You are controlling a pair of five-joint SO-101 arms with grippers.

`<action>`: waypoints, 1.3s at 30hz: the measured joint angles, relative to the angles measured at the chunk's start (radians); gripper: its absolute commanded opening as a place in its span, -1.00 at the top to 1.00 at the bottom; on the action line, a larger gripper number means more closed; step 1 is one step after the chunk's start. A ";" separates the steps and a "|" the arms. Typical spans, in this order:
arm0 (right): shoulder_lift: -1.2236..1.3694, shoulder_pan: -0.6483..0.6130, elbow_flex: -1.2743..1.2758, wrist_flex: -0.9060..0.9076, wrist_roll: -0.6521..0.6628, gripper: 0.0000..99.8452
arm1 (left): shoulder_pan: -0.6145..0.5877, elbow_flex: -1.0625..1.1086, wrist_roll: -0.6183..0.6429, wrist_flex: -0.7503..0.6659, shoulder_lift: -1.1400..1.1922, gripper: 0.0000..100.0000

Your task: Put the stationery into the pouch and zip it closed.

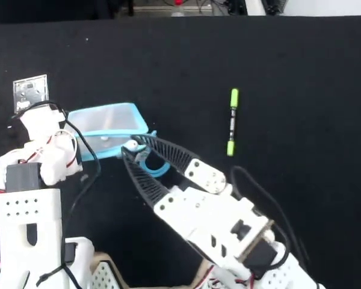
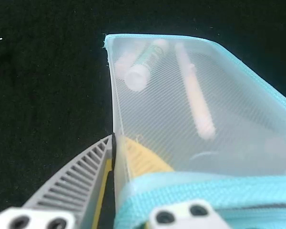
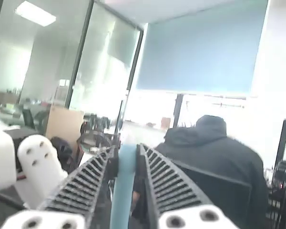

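Observation:
A clear pouch (image 1: 108,120) with light blue trim lies at the left of the black table. My left gripper (image 1: 78,139) is shut on its near end. In the left wrist view the pouch (image 2: 181,124) holds a white capped tube (image 2: 137,76) and a pale stick (image 2: 195,98), with my left gripper (image 2: 114,140) clamped on its edge. My right gripper (image 1: 130,148) is shut on a light blue pen above the pouch's right corner. The pen (image 3: 124,181) sits between the right gripper (image 3: 126,150) fingers. A green pen (image 1: 233,122) lies on the table, apart to the right.
A small silver square object (image 1: 30,90) sits at the back left, just behind the left arm. The right arm's body crosses the front middle of the table. Black cloth lies open around the green pen and toward the back.

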 measured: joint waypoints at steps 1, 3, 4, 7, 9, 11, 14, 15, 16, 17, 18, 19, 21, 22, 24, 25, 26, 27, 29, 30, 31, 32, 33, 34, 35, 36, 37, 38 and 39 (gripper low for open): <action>-0.005 0.000 0.009 -0.015 0.002 0.98 | 0.000 0.000 0.000 0.000 0.000 0.94; -0.002 0.000 0.025 -0.052 0.000 0.98 | 0.000 0.000 0.000 0.000 0.000 0.94; -0.002 0.000 0.031 -0.072 0.000 0.98 | 0.000 0.000 0.000 0.000 0.000 0.94; -0.005 0.000 0.031 -0.110 0.000 0.98 | 0.000 0.000 0.000 0.000 0.000 0.94; -0.005 0.000 0.044 -0.120 0.000 0.98 | 0.000 0.000 0.000 0.000 0.000 0.94; -0.005 0.000 0.075 -0.126 0.000 0.98 | 0.000 0.000 0.000 0.000 0.000 0.94; -0.002 0.000 0.124 -0.127 0.002 0.98 | 0.000 0.000 0.000 0.000 0.000 0.94; -0.003 0.000 0.130 -0.129 0.002 0.98 | 0.000 0.000 0.000 0.000 0.000 0.94; -0.012 0.000 0.140 -0.137 0.002 0.98 | 0.000 0.000 0.000 0.000 0.000 0.94; -0.014 0.000 0.149 -0.152 0.002 0.98 | 0.000 0.000 0.000 0.000 0.000 0.94; -0.014 0.005 0.163 -0.176 0.002 0.98 | 0.000 0.000 0.000 0.000 0.000 0.94; -0.014 0.020 0.178 -0.206 0.000 0.98 | 0.000 0.000 0.000 0.000 0.000 0.94; -0.008 0.051 0.209 -0.262 0.002 0.98 | 0.000 0.000 0.000 0.000 0.000 0.94; -0.002 0.055 0.219 -0.276 0.000 0.98 | 0.000 0.000 0.000 0.000 0.000 0.94; -0.002 0.055 0.233 -0.288 0.000 0.98 | 0.000 0.000 0.000 0.000 0.000 0.94; -0.002 0.057 0.238 -0.293 0.000 0.98 | 0.000 0.000 0.000 0.000 0.000 0.94; -0.002 0.058 0.244 -0.295 0.000 0.98 | 0.000 0.000 0.000 0.000 0.000 0.94; -0.002 0.058 0.250 -0.296 0.002 0.98 | 0.000 0.000 0.000 0.000 0.000 0.94; -0.002 0.063 0.262 -0.298 0.002 0.98 | 0.000 0.000 0.000 0.000 0.000 0.94; -0.002 0.063 0.267 -0.298 0.002 0.97 | 0.000 0.000 0.000 0.000 0.000 0.94; 0.000 0.063 0.273 -0.298 0.002 0.97 | 0.000 0.000 0.000 0.000 0.000 0.94; 0.000 0.063 0.275 -0.298 0.002 0.94 | 0.000 0.000 0.000 0.000 0.000 0.94; 0.000 0.063 0.275 -0.284 0.002 0.89 | 0.000 0.000 0.000 0.000 0.000 0.94; 0.000 0.063 0.275 -0.256 0.002 0.83 | 0.000 0.000 0.000 0.000 0.000 0.94; 0.000 0.063 0.270 -0.216 0.002 0.78 | 0.000 0.000 0.000 0.000 0.000 0.94; 0.000 0.061 0.255 -0.167 0.002 0.75 | 0.000 0.003 0.000 0.000 0.000 0.94; 0.000 0.060 0.230 -0.112 0.002 0.75 | 0.000 0.003 0.000 0.000 0.000 0.94; 0.000 0.060 0.201 -0.054 0.002 0.76 | 0.000 0.003 0.000 0.000 0.000 0.94; 0.000 0.060 0.167 0.005 0.000 0.78 | 0.000 0.003 0.000 0.000 0.000 0.94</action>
